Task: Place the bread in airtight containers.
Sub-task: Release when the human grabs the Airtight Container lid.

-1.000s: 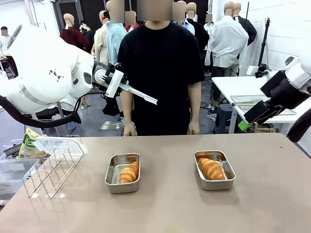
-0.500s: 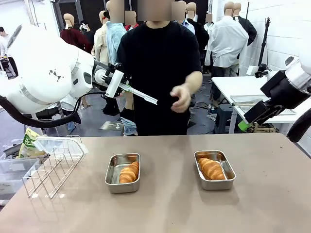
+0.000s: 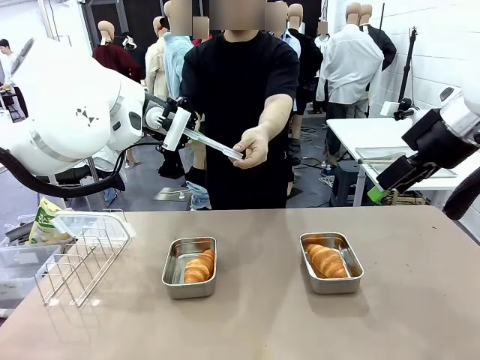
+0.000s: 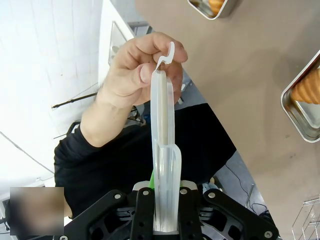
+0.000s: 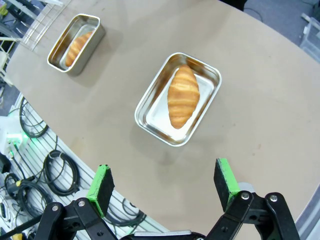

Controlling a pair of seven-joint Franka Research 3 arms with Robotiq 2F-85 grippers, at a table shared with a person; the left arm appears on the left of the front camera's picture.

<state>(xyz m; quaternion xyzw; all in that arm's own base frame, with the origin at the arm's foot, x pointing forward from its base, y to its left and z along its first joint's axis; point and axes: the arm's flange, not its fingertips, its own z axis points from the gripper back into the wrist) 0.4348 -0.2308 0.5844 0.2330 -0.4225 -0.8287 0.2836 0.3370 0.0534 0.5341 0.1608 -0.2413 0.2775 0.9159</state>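
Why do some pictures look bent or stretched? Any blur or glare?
Front view: sharp, evenly lit, soft shadows under both pans. Left wrist view: clear plastic strip, close to the lens, looks stretched. Right wrist view: table edge bows; the pan floor gleams.

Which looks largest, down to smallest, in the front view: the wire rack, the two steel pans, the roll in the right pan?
1. wire rack
2. left pan and right pan, alike, so unranked
3. roll in the right pan
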